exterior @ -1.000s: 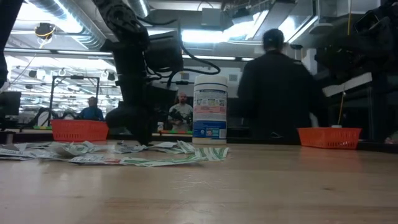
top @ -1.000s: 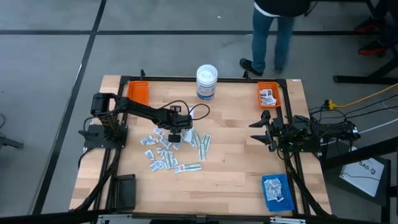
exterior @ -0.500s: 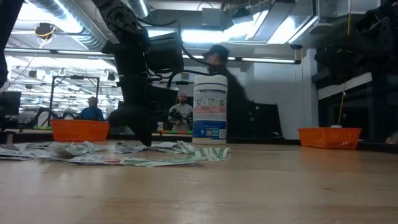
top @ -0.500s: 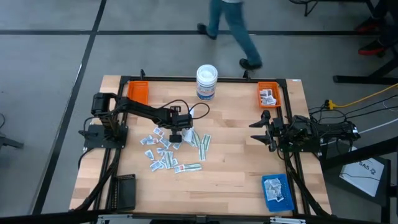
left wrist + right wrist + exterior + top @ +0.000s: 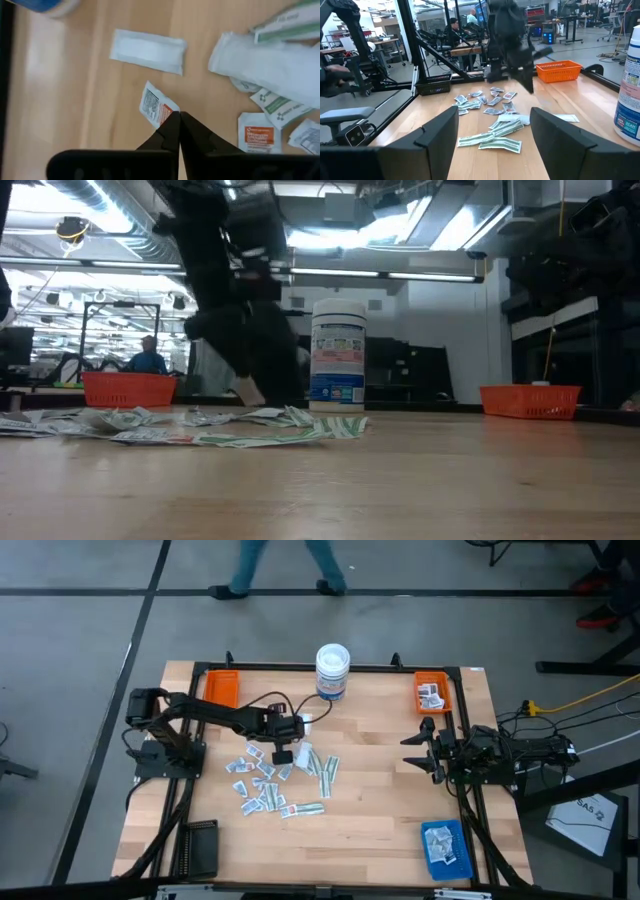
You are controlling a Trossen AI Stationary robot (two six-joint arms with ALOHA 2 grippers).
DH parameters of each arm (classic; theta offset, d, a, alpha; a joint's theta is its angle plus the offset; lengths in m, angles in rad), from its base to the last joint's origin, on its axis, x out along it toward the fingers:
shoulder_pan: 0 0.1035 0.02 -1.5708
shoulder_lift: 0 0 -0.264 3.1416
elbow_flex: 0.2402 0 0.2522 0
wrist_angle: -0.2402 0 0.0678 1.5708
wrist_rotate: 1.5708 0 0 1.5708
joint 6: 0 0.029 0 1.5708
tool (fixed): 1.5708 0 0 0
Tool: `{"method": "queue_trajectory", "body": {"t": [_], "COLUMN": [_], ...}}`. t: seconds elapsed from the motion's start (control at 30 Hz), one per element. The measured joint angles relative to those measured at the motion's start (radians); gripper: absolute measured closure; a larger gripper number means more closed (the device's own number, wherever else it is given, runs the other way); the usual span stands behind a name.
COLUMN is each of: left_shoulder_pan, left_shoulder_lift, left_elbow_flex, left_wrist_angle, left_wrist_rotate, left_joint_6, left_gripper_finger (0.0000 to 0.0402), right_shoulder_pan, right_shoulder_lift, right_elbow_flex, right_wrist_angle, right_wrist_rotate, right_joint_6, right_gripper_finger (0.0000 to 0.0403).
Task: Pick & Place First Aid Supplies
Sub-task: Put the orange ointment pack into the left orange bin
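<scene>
My left gripper (image 5: 176, 119) pinches one small packet (image 5: 156, 107) by its corner. It could slip free mid-carry.

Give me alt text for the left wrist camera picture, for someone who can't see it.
The left gripper, shut, pinches the corner of a small white packet with an orange patch above a wooden table. A plain white packet lies beyond it, and more packets are heaped to one side.
</scene>
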Motion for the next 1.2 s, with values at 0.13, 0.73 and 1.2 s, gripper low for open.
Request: {"method": "queue_trajectory", "body": {"t": [0.13, 0.73, 1.2], "left_shoulder_pan": [-0.001, 0.147, 0.363], "left_shoulder_lift": [-0.081, -0.397, -0.467], "left_elbow_flex": [0.002, 0.002, 0.002], "left_wrist_angle": [-0.021, -0.409, -0.574], "left_wrist_rotate": [-0.037, -0.237, -0.254], "left_joint_6": [-0.007, -0.309, -0.382], "left_gripper_finger": [0.04, 0.0399, 0.0399], "right_shoulder_pan": [0.0, 0.0, 0.0], "right_shoulder_lift": [0.0, 0.0, 0.0], "right_elbow_flex": [0.0, 0.0, 0.0], "right_wrist_angle": [0.0, 0.0, 0.0], "right_wrist_rotate": [0.0, 0.0, 0.0], "right_joint_6": [0.0, 0.0, 0.0], "right_gripper_finger": [0.0158, 0.0158, 0.0158]}}
